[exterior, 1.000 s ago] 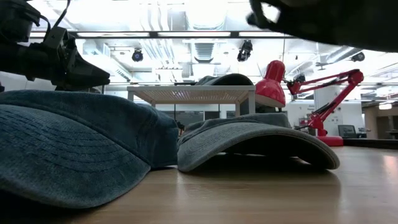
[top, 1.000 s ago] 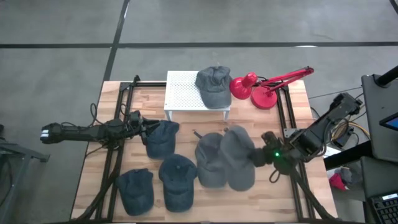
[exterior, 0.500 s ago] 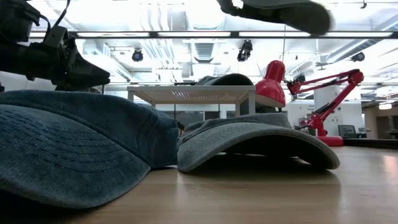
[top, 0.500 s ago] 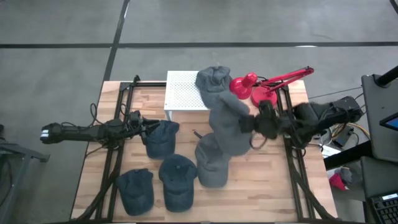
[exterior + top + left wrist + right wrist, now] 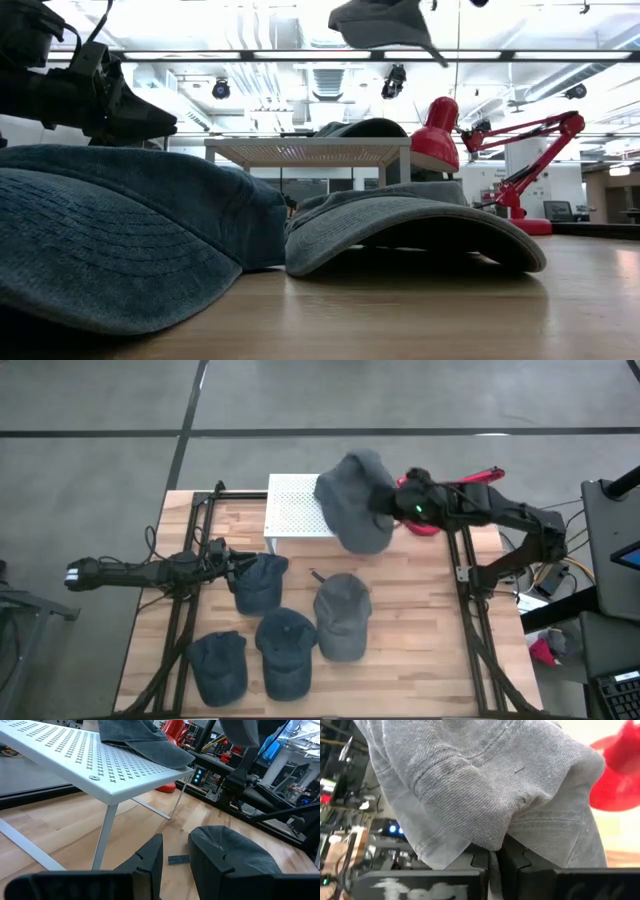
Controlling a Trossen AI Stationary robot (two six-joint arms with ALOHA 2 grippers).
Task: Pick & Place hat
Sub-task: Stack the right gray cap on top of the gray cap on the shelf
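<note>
Grey cap [image 5: 360, 500], faded twill weave with visible stitch lines, pinched in dark right gripper [image 5: 392, 510].
Second grey cap [image 5: 142, 742], darker grey, on white shelf [image 5: 295, 510] patterned with rows of small perforations.
Grey cap [image 5: 342, 615], washed light grey, on pale wood-grain table [image 5: 420, 650].
Three blue-grey denim caps [image 5: 262, 582], [image 5: 285, 652], [image 5: 220, 665], mottled dark blue.
Red desk lamp [image 5: 440, 500], glossy red shade, arm and base.
Black left gripper [image 5: 232, 565], black arm; black table frame rails [image 5: 180, 620].
Small green light on right arm [image 5: 418, 512].
</note>
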